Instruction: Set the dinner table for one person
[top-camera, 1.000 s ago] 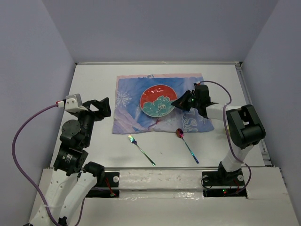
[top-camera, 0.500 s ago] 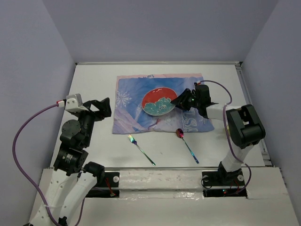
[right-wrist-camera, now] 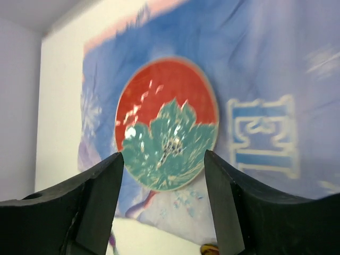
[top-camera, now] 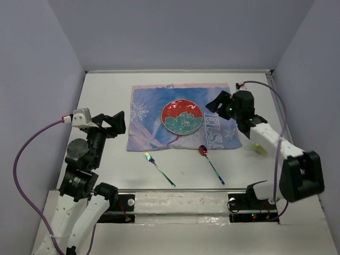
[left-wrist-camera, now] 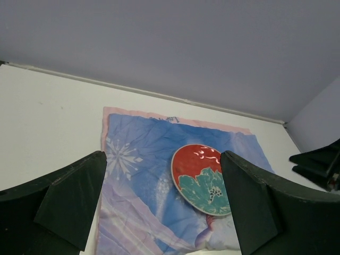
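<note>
A round plate (top-camera: 181, 117), red with a teal flower, lies flat on the blue snowflake mat (top-camera: 146, 114) on the white dinner table (top-camera: 106, 90). My right gripper (top-camera: 215, 103) hovers open just right of the plate, holding nothing. In the right wrist view the plate (right-wrist-camera: 166, 122) shows beyond the spread fingers (right-wrist-camera: 101, 186) of that gripper (right-wrist-camera: 163, 156). My left gripper (top-camera: 114, 123) stands wide open at the mat's left edge. The left wrist view shows the left gripper (left-wrist-camera: 162, 156) framing the plate (left-wrist-camera: 204, 178) and the mat (left-wrist-camera: 133, 175).
An iridescent fork (top-camera: 159, 169) and spoon (top-camera: 211, 162) lie on the bare table in front of the mat, near the arm bases. Walls close the table at the back and on both sides.
The right gripper has opened and let go of the plate, which has settled flat on the mat. The right arm has drawn back to the right. The left arm has barely moved.
</note>
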You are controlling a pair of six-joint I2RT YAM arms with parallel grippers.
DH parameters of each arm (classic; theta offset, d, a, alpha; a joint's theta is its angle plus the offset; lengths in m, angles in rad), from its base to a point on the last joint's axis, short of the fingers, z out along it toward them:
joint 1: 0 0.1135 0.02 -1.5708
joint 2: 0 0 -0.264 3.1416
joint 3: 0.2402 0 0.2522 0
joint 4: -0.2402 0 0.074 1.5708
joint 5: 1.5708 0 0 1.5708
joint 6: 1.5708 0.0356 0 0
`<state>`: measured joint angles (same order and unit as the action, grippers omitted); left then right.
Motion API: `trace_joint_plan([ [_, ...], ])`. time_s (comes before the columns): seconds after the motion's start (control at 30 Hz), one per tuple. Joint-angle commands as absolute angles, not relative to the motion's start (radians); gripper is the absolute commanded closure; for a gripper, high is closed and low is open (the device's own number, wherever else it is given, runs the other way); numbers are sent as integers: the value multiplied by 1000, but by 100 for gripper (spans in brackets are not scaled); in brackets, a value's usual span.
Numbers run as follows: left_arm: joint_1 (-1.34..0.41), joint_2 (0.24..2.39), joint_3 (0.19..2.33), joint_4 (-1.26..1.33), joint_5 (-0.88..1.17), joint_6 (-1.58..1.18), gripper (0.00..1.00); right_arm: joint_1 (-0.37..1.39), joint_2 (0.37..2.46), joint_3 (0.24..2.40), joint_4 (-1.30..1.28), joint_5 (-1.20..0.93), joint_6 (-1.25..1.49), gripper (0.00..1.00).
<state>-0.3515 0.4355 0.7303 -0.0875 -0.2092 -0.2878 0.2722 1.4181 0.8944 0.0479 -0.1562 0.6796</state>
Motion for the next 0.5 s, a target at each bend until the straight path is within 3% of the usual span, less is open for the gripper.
trace_joint_plan([
  [0.0,-348,396,712,-8,-80,-302,1,183,1131,861,-110,136,528,34],
  [0.2,-391,413,698,22,124,-316,1,129,882,779,-371,584,494,39],
  [0.47,-547,358,713,2,94,-272,1,89,862,778,-514,733,564,41],
])
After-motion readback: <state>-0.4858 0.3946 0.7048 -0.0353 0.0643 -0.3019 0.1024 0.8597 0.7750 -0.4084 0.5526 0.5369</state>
